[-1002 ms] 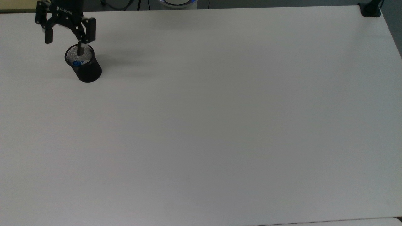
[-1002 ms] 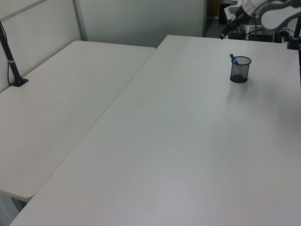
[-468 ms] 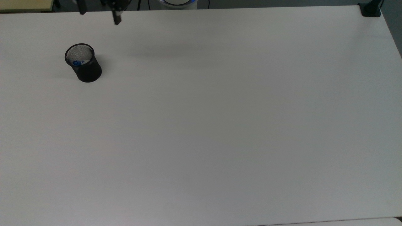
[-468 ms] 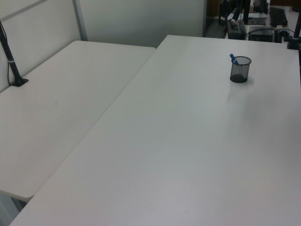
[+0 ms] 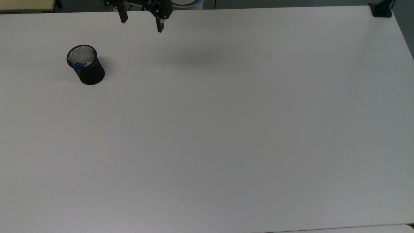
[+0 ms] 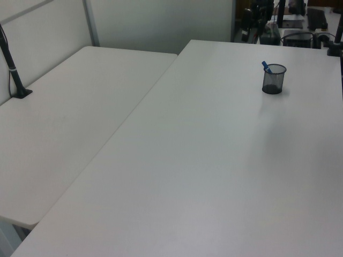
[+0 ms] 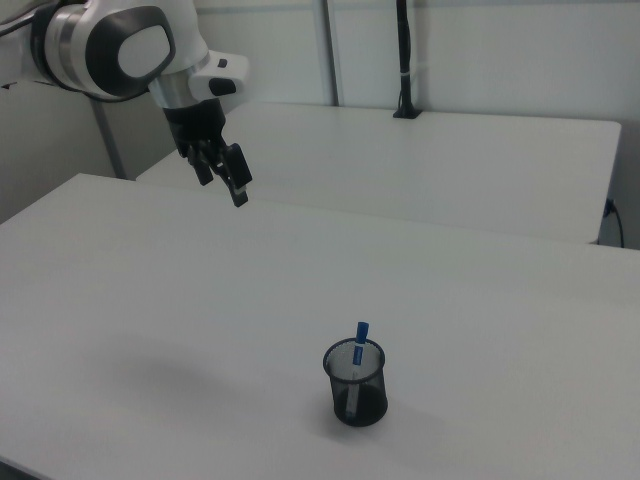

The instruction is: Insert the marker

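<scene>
Gripper [image 5: 141, 22] up in the air, fingers spread apart, nothing between them. In the right view it [image 7: 222, 180] hangs from the white arm [image 7: 120, 45], well clear of the white table [image 7: 150, 300]. Marker [image 7: 358, 350] stands inside the black mesh cup [image 7: 356, 385], blue cap poking above the rim, well apart from the gripper: below it and toward the top view's left [image 5: 79, 64]. Cup [image 5: 85, 66] upright on the table.

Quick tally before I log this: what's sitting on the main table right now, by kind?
Marker: 1, standing in the cup, blue cap above the rim
Black mesh cup: 1, upright
Total: 2
The pincer is open, holding nothing, up off the table.
</scene>
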Robot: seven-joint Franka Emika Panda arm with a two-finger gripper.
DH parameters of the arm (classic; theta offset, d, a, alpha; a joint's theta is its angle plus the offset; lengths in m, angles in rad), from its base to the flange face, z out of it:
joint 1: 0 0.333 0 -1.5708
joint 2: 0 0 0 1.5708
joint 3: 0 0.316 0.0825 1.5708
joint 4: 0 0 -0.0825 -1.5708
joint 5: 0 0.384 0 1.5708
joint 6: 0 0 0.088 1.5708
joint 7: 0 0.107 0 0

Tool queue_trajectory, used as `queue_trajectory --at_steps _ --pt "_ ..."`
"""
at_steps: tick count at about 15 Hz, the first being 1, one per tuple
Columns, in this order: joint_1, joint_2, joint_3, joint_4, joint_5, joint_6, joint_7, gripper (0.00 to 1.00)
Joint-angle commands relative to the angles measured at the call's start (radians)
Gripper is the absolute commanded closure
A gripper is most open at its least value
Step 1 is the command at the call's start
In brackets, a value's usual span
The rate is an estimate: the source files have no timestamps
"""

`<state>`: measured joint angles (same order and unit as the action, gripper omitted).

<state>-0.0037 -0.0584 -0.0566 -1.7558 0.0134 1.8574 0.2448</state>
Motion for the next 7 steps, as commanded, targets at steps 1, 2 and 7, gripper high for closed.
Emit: queue_trajectory --at_steps 1,2,7 --pt "0.102 0.057 -0.075 0.036 -0.052 -0.026 -0.063 0.0" --pt "0.103 0.077 -0.075 0.059 -0.061 -0.03 -0.085 0.0" --pt "0.09 0.108 -0.075 0.134 -0.07 -0.124 -0.195 0.0"
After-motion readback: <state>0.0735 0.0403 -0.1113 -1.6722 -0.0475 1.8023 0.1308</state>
